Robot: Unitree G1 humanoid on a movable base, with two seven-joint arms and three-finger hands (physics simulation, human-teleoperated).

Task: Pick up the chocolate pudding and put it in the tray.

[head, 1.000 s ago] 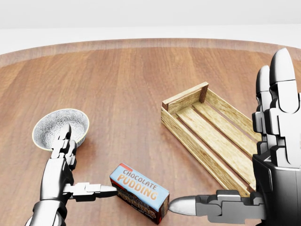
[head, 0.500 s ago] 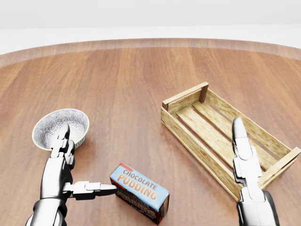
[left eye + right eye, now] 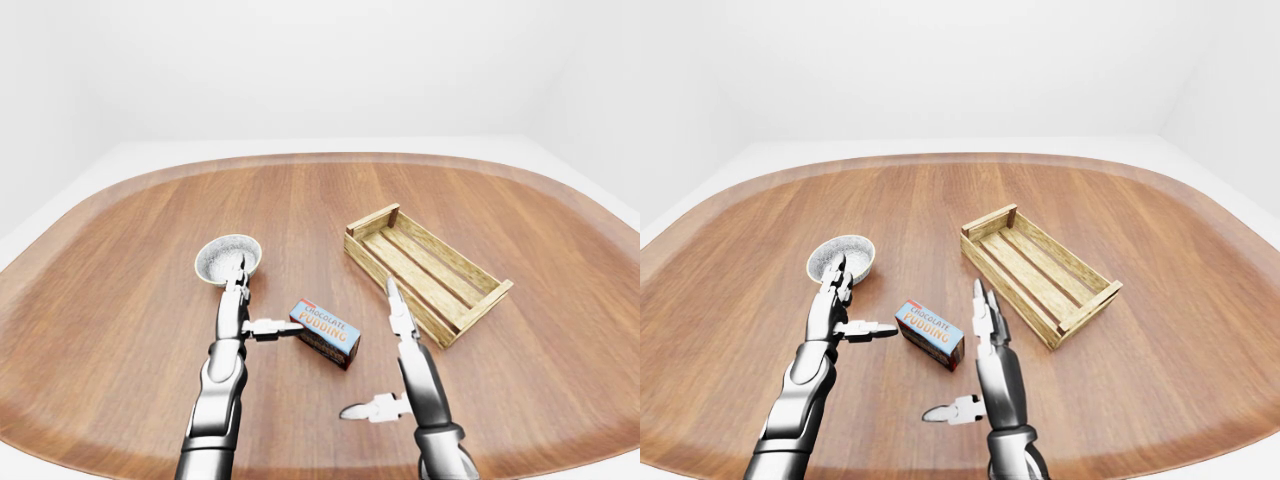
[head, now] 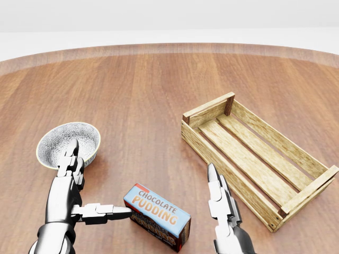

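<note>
Working left to right in the head view: your left hand (image 4: pixel 79 198) is spread open, one finger reaching sideways so its tip touches or nearly touches the left end of the chocolate pudding box (image 4: pixel 157 216); nothing is closed round it. The box lies flat on the tabletop (image 4: pixel 143 95), between your two hands and well short of the tray (image 4: pixel 249 153). Your right hand (image 4: pixel 221 203) stands just right of the box, fingers straight and open, thumb splayed out low in the left-eye view. By my reading nothing is done yet: you have the box bracketed, and the squeeze, the lift and the carry to the empty tray are all left. A bowl (image 4: pixel 68 144) sits above your left hand. The tabletop is smooth brown wood with rounded edges; the room is plain white
</note>
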